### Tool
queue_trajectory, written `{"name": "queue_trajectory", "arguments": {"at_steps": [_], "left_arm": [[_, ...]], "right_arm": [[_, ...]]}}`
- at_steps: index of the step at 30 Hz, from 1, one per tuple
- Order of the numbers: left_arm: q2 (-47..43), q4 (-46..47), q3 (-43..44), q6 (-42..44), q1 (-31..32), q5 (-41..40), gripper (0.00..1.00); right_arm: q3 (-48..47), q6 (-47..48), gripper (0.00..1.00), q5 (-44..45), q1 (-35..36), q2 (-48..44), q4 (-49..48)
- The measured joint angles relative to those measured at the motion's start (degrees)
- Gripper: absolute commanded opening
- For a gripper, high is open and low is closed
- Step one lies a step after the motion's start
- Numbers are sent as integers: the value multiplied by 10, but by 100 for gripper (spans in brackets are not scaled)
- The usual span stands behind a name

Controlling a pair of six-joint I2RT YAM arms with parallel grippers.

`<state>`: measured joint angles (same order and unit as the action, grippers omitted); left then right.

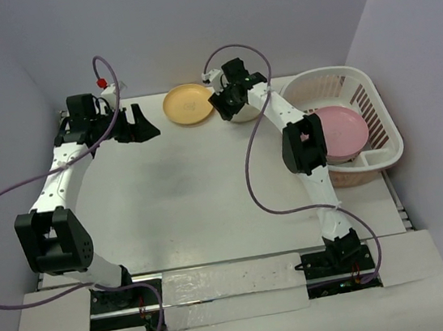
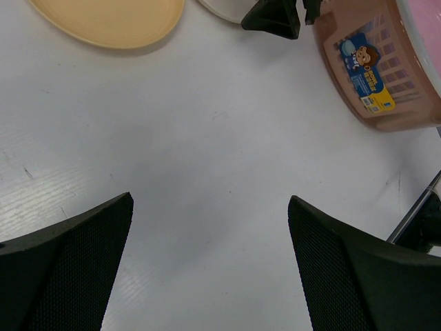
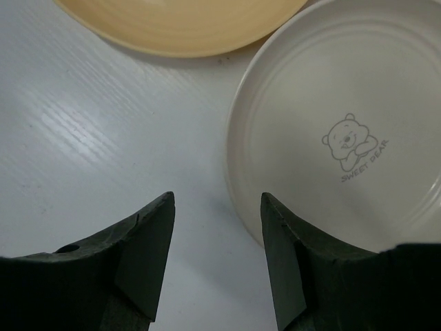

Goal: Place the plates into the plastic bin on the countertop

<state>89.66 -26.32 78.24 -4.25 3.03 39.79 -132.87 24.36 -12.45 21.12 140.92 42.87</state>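
Note:
Two plates lie at the back of the white countertop (image 1: 201,193). One is an orange-yellow plate (image 1: 188,104) (image 3: 179,24) (image 2: 110,21). Beside it on the right is a cream plate (image 1: 241,116) (image 3: 337,124) with a bear mark. My right gripper (image 1: 229,99) (image 3: 217,200) hangs low over the cream plate's left rim. Its jaws are partly open, with one finger over the plate and the other over bare table. A pink plate (image 1: 340,132) lies inside the plastic bin (image 1: 382,116) (image 2: 379,69) at the right. My left gripper (image 1: 136,126) (image 2: 210,200) stands wide open over bare table, left of the yellow plate.
Lavender walls (image 1: 186,23) close in the back and both sides. The bin stands against the right wall. The right arm's cable (image 1: 255,169) loops over the middle of the table. A blue sticker (image 2: 365,69) marks the bin's brown lower part.

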Motion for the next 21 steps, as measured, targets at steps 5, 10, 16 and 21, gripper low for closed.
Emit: {"name": "queue_trajectory", "arguments": {"at_steps": [5,10,16,21], "left_arm": [[9,0,0,0,-1,0,99],[19,-1,5,2,-1,-1,99],[32,-5,17,5,-2,-4,99],[37,-9,26,7,-3,-5,99]], "right_arm": [[-15,12,53,9,-1,37,3],[-23,31,44,22,-1,44,20],[-49,58,39,44,-1,63,42],[-51,74,42,57,-1,80,60]]}}
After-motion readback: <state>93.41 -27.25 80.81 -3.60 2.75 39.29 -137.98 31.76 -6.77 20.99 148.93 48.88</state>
